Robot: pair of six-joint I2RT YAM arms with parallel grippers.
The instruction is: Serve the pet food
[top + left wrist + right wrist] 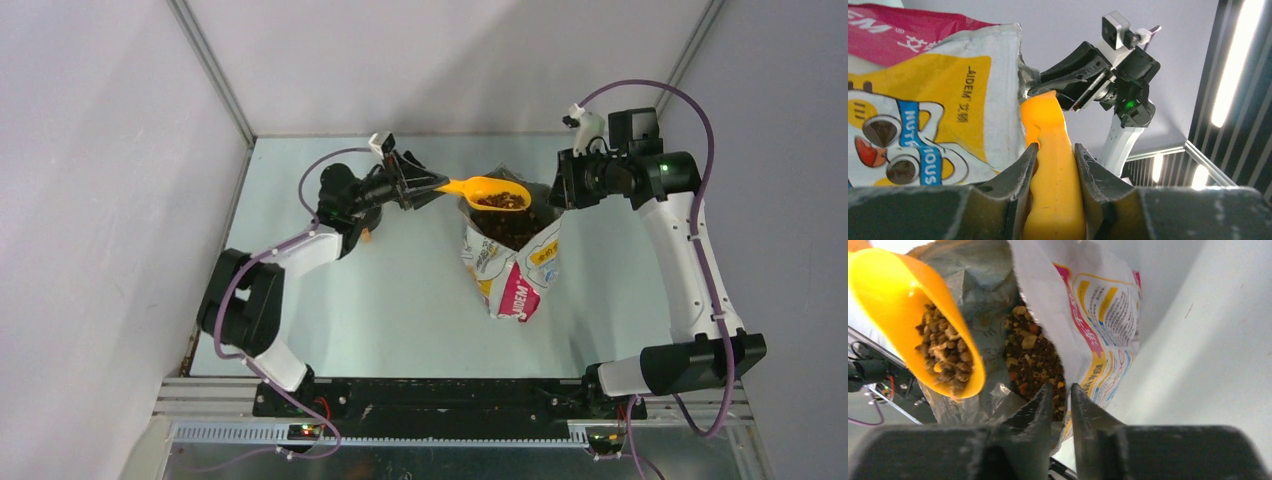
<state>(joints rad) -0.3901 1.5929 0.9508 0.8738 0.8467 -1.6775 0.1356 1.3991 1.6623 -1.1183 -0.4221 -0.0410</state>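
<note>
Walls (100,200) of plain pale grey close in the counter (400,300) on three sides, with thin metal strips (215,75) running up the two far corners. The counter is a smooth, pale green-grey sheet, and both arm bases sit on a black plate (450,395) at its near edge. A printed bag (515,275) stands upright right of the counter's middle, its mouth open. The left arm folds its elbow out toward the left wall and reaches its forearm to the far middle, wrist turned to the right. The left end effector (1054,160) is clamped on the handle of an orange scoop (485,190), with one finger pressed against each side of it. The scoop's bowl hangs over the bag's mouth, roughly level, and holds a heap of pet food (500,201). More of the brown and reddish pellets lie inside the bag, seen in the right wrist view. The right arm rises along the right side of the counter, and its wrist bends left toward the bag. The right end effector (1062,400) is pinched on the bag's upper rim, its fingers nearly together, with the rim's edge between them.
</note>
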